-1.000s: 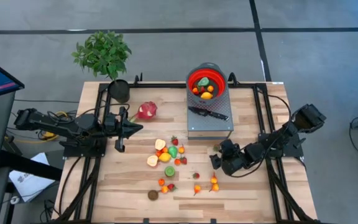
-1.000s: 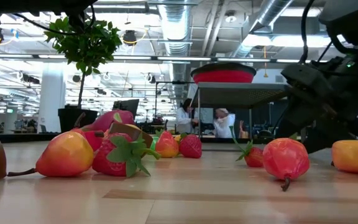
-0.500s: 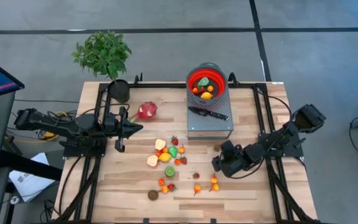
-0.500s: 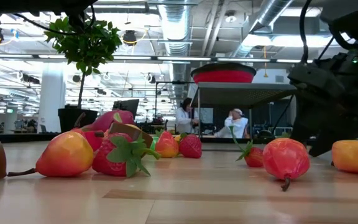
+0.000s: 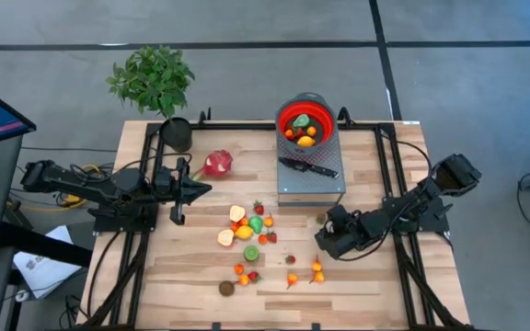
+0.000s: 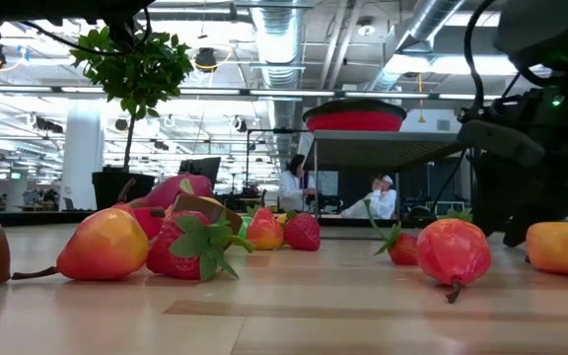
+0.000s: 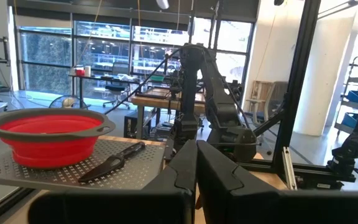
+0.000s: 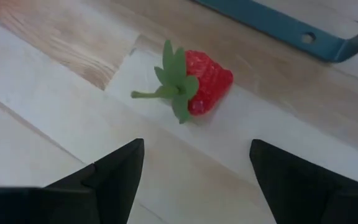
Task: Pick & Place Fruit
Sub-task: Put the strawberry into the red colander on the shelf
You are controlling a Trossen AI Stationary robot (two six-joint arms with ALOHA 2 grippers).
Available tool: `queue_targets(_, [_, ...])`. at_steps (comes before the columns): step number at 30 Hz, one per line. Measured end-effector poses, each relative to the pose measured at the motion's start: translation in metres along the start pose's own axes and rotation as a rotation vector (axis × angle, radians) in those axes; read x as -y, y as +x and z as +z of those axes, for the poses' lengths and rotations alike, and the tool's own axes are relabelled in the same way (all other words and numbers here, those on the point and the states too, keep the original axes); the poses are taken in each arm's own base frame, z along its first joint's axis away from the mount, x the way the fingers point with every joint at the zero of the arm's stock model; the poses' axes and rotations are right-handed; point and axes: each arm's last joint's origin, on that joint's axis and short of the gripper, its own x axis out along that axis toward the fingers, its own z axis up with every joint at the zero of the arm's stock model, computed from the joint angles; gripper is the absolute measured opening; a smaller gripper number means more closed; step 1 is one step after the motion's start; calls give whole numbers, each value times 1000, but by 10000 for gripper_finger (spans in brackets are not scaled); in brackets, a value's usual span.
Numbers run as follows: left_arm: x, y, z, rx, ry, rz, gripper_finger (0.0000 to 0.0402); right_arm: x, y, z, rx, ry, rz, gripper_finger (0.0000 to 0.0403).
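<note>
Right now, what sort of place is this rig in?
Likely an open-plan robotics lab or workshop: exposed ducts overhead, other workbenches and a second robot arm beyond the table, and people working in the background.

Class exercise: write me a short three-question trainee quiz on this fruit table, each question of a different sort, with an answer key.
1. True or false: the knife lies inside the red bowl.
2. Multiple choice: what lies ahead of the right gripper on the table? A) a banana B) a strawberry C) the knife.
3. Fill in: the left gripper is ____, holding nothing.

Key
1. False: it lies on the grey perforated platform, beside the bowl.
2. B: the gripper is open, its fingers either side of the view toward the strawberry, not touching it.
3. Shut.
</note>
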Motion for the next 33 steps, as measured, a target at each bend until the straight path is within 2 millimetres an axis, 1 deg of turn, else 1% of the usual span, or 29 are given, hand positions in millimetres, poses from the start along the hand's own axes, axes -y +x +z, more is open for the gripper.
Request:
queue_targets(8, [0,0,0,0,0,0,3,-1,6,13,28,32,-2,291])
queue_targets(19, [0,0,0,0,0,0,3,0,16,35,56,25,-7,291])
queue_targets(23, [0,0,0,0,0,0,3,-1,17,37,55,25,0,291])
queue_targets(28, [0,0,0,0,0,0,3,-1,17,36,8,24,13,290])
queue_targets(33, [0,0,0,0,0,0,3,-1,17,35,0,24,16,290])
